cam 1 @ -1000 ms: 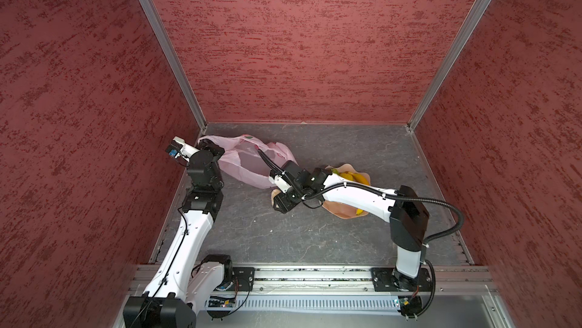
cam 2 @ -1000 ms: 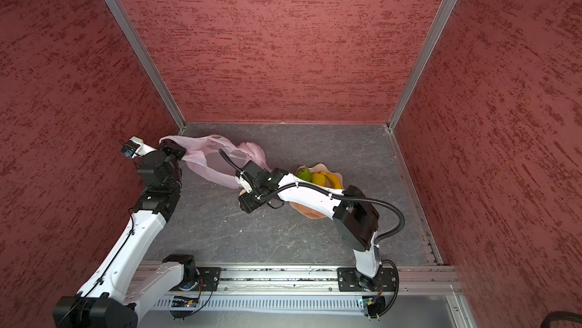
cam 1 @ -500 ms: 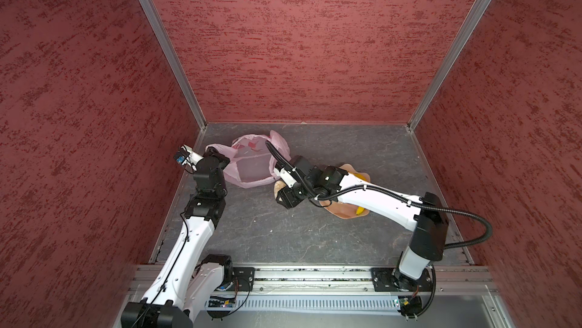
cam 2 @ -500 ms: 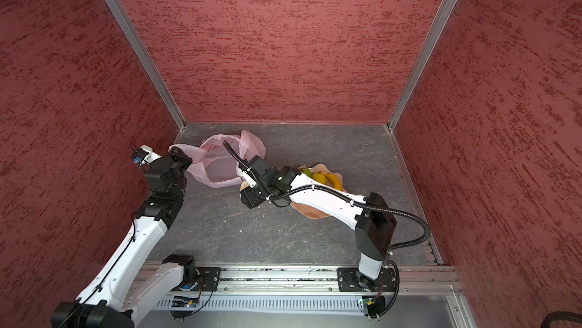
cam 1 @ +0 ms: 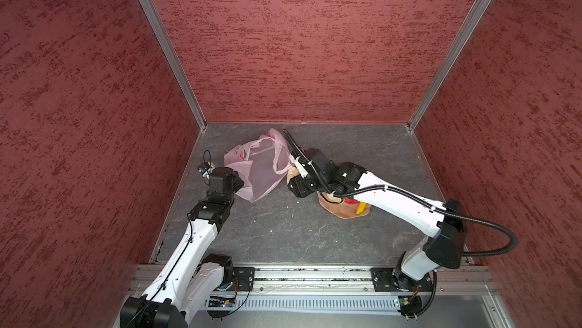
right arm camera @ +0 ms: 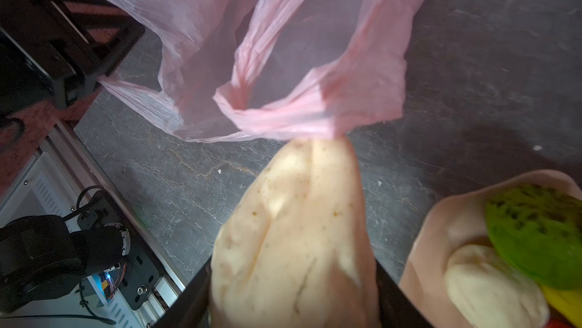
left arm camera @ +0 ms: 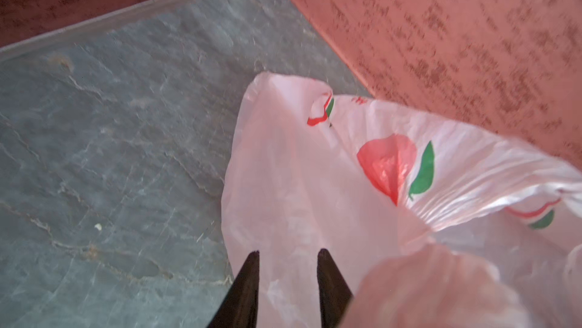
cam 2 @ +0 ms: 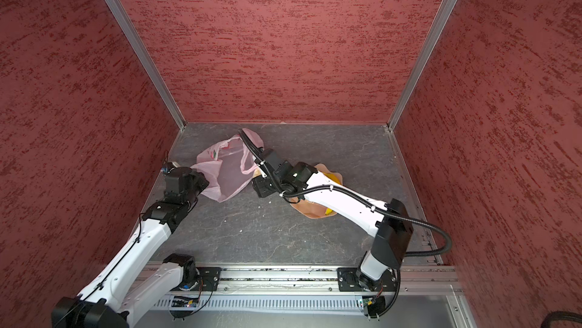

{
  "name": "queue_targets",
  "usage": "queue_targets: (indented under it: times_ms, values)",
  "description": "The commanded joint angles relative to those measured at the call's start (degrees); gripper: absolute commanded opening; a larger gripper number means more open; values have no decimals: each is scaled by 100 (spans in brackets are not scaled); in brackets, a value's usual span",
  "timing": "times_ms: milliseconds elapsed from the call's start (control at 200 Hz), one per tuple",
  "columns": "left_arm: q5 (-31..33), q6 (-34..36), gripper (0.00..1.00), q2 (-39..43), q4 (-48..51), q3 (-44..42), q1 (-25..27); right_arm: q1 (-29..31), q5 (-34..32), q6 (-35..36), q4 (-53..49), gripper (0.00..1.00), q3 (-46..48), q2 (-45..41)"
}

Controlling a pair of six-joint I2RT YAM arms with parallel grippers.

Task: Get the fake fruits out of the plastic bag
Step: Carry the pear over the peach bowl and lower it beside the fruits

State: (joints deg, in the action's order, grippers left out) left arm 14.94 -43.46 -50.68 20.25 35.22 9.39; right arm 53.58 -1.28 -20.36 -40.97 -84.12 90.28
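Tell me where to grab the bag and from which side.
Probably the loop handle of the bag, from the bowl side: there the film bunches into a narrow strip that a pincer can close on; the body is slack and wide.

Both arms wear white shells with black joint housings. A ribbed black hose [cam 1: 515, 241] runs along the right arm [cam 1: 400, 205], a thin black cable [cam 1: 176, 266] along the left arm [cam 1: 198, 241]. The left gripper [left arm camera: 288, 251] has black, tapered fingers [left arm camera: 245, 288].

The plastic bag [cam 1: 261, 172] hangs over the counter [cam 1: 283, 232] between the left jaws and right jaws. In the latter sits a lumpy fruit [right arm camera: 296, 241], its tip at the bag's handle, with a bowl [right arm camera: 441, 232] of fruits [right arm camera: 535, 241] beside them.
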Motion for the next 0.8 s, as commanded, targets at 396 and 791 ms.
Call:
queue_targets:
  times_ms: [396, 791]
  values:
    - [-444, -25, 98, 571, 1341, 315, 1034, -914, -1208, -979, -385, 33, 1833, -1663]
    - [-223, -28, 99, 688, 1460, 457, 1056, -964, 129, -280, 155, 33, 2074, -1847]
